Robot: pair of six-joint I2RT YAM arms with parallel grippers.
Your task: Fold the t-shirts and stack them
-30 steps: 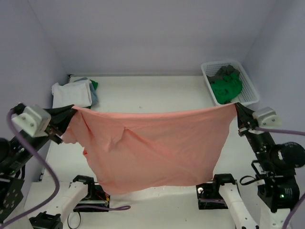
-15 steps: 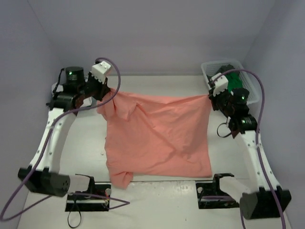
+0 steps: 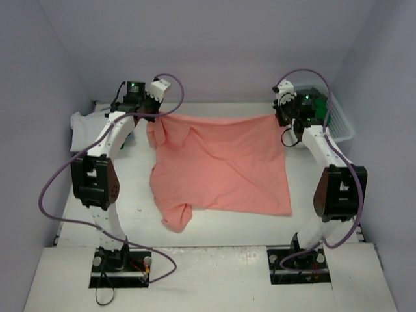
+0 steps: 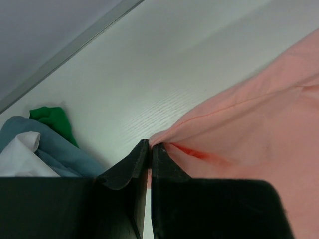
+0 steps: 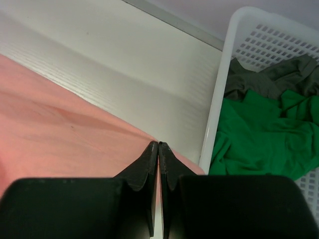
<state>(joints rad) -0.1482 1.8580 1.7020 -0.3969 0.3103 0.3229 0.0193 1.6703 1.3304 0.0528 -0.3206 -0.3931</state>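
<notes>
Nearest the arm bases, the salmon pink cloth t-shirt lies spread on the white table, mostly flat. Its near-left corner is rolled into a lump, while the near-right corner lies square. Creases run diagonally across the middle of the cloth.

At the far edge, the left gripper is pinched shut on the far-left corner of the hem. The right gripper is pinched shut on the far-right corner, well above the table. The hem between them looks nearly straight.

The step in hand seems to be laying the shirt out flat for folding. To do it well, both corners want lowering to the table together, with the hem kept taut and level so no slack gathers. The lump at the near-left needs smoothing before any fold is made, or the fold will likely come out crooked.

Beyond the left gripper sits the pile of white, light blue and green folded t-shirts. Just beyond the right gripper is the white plastic mesh basket, holding a bright green t-shirt and a dark grey t-shirt. The release should stay clear of both
</notes>
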